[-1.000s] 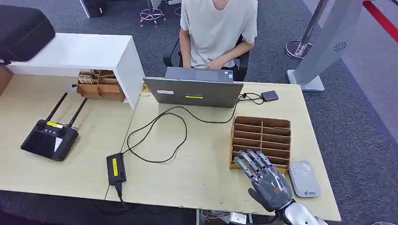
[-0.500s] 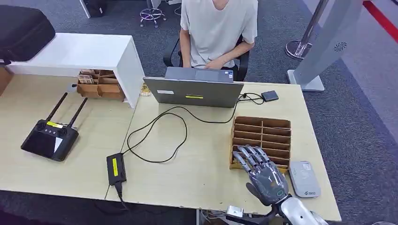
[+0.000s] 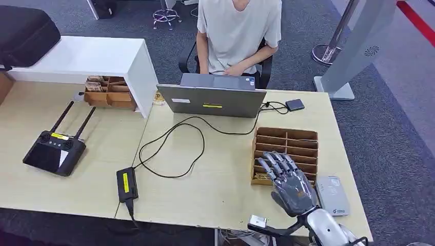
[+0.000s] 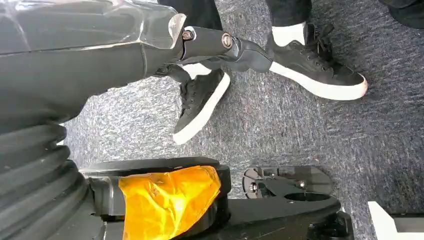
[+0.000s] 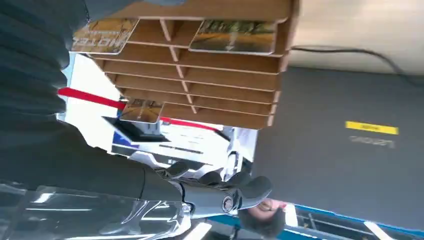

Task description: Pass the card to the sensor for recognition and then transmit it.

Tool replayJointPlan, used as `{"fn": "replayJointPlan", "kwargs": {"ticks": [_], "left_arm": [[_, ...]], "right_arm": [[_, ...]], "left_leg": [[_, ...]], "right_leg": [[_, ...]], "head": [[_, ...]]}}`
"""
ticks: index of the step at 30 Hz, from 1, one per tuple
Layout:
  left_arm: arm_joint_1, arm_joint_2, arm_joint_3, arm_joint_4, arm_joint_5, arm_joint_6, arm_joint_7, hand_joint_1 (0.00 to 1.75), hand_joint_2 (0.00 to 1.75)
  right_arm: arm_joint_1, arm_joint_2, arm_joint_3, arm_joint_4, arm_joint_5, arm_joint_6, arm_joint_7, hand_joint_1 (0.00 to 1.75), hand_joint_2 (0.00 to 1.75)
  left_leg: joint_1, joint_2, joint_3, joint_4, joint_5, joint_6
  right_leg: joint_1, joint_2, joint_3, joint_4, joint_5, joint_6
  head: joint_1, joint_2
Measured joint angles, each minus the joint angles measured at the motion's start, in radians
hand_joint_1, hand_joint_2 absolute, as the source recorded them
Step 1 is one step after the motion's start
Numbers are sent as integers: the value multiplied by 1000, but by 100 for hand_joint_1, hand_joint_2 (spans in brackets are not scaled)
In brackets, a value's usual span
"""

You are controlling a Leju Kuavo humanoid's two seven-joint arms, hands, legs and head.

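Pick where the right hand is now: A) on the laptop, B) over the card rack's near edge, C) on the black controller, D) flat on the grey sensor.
B: the right hand, fingers spread, hangs over the near rows of the card rack, with the sensor just beside it and uncovered.

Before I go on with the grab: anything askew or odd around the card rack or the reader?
Nothing stands out. The cardboard card rack sits flat and square on the table, cards lie tidy in its slots, and the grey sensor lies flat beside it. The right hand hovers over the rack's near end with its fingers spread, holding nothing.
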Motion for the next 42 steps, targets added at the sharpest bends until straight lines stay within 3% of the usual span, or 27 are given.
{"fn": "replayJointPlan", "kwargs": {"ticks": [8, 10, 12, 17, 42], "left_arm": [[0, 0, -2, 0, -1, 0, 0, 0, 175], [0, 0, -3, 0, -1, 0, 0, 0, 175], [0, 0, -4, 0, -2, 0, 0, 0, 175], [-1, 0, -7, 0, -1, 0, 0, 0, 175], [-1, 0, -9, 0, 23, 0, -3, 0, 175]], "right_arm": [[-27, 15, -29, 75, 9, -23, 2, 0, 175], [-28, 18, -36, 87, 35, -29, 36, 0, 175], [-36, 18, -59, 126, 52, -59, 55, 0, 175], [-51, 19, -127, 228, 63, -120, 31, 0, 175], [-19, 28, -247, 253, 114, -100, 24, 0, 175]], "left_leg": [[0, 0, 0, 0, 0, 0], [0, 0, 0, 0, 0, 0], [0, 0, 0, 0, 0, 0], [0, 0, 0, 0, 0, 0], [0, 0, 0, 0, 0, 0]], "right_leg": [[0, 0, 0, 0, 0, 0], [0, 0, 0, 0, 0, 0], [0, 0, 0, 0, 0, 0], [0, 0, 0, 0, 0, 0], [0, 0, 0, 0, 0, 0]], "head": [[0, 0], [0, 0], [0, 0], [0, 0], [0, 0]]}}
